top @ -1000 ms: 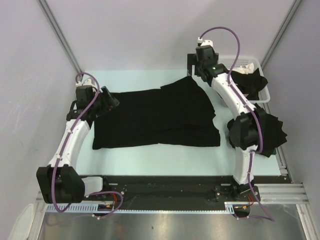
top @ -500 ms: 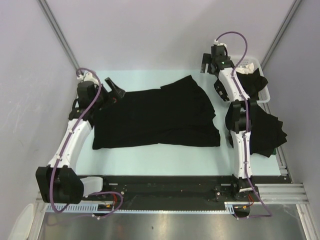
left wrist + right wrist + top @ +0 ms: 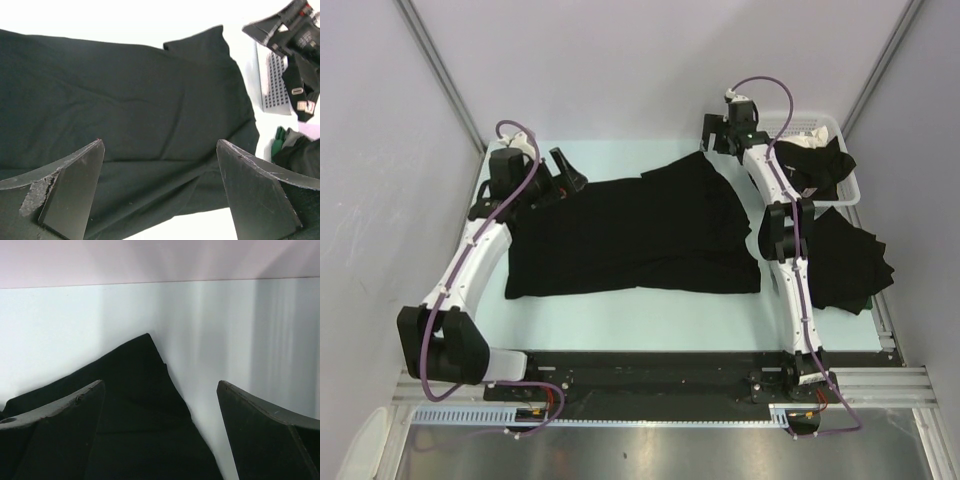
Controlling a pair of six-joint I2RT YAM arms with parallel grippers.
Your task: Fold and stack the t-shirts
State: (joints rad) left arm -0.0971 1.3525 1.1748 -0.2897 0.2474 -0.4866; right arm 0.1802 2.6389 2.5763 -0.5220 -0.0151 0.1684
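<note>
- Left wrist: spread t-shirt [image 3: 125,100] runs off left and bottom edges; near part hidden behind the left gripper [image 3: 160,142] jaws
- Left wrist: basket [image 3: 274,82] shows one slotted patch only, rest behind dark shapes too blurred to name
- Right wrist: one corner of the spread t-shirt shows; rest behind the right gripper [image 3: 160,385] jaws, below frame
- Top: right-side t-shirt [image 3: 855,262] partly covered by right arm [image 3: 792,235]

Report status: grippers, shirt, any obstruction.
Left gripper open, empty, by the spread t-shirt, far left corner. Right gripper open, empty, by its far right corner. Nothing in the way.
</note>
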